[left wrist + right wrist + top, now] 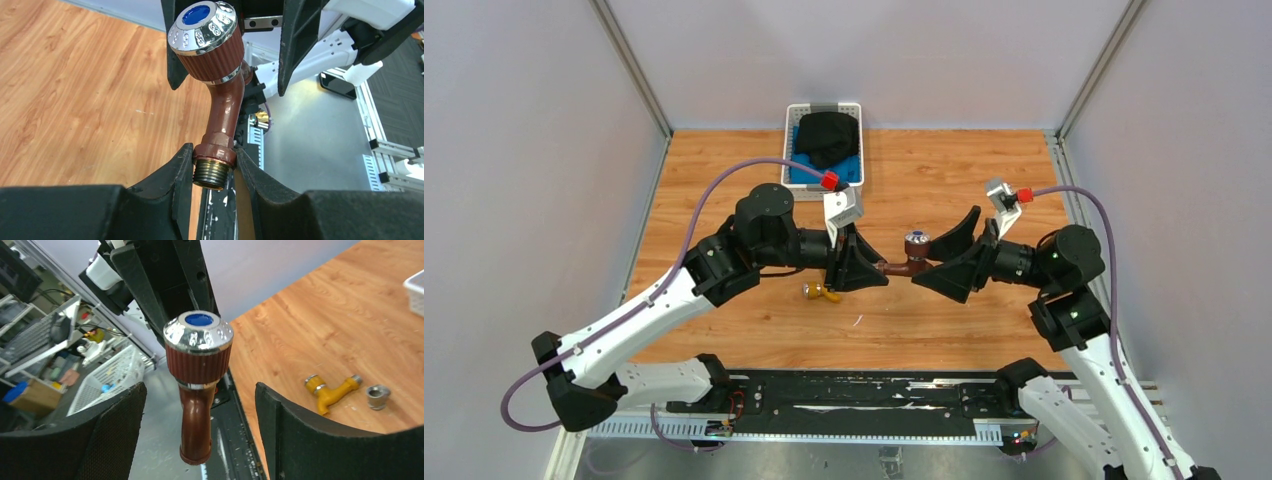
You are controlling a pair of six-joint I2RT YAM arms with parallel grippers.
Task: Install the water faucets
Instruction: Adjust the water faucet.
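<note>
Wooden tabletop (pixel 944 180), grey enclosure walls on three sides.

Held item: the dark reddish-brown faucet (pixel 227 107) is clamped in the left gripper (pixel 214 167). The jaws are closed tight on the collar just above the brass thread. From the fingers the body runs outward, bends, and ends in a ribbed knob with a chrome cap and blue disc, at the end farthest from this gripper.

The right gripper (pixel 197 390) is spread wide. Its two pads flank the knob end with a clear gap on each side, and nothing is gripped.

Pose: both arms are bent at the elbow and reach inward. The grippers face each other tip to tip, and the faucet is carried above the wood between them.

The brass-yellow faucet (pixel 821 291) lies on the table just to the near side of the left gripper, untouched. A small grey fitting (pixel 378 396) is seen just beside it in the right wrist view and is not made out from above.

A white basket (pixel 796 107) stands beyond the left gripper. The dark item (pixel 829 138) in it is not identifiable. In the top view the clamped thread is hidden by the black fingers.
</note>
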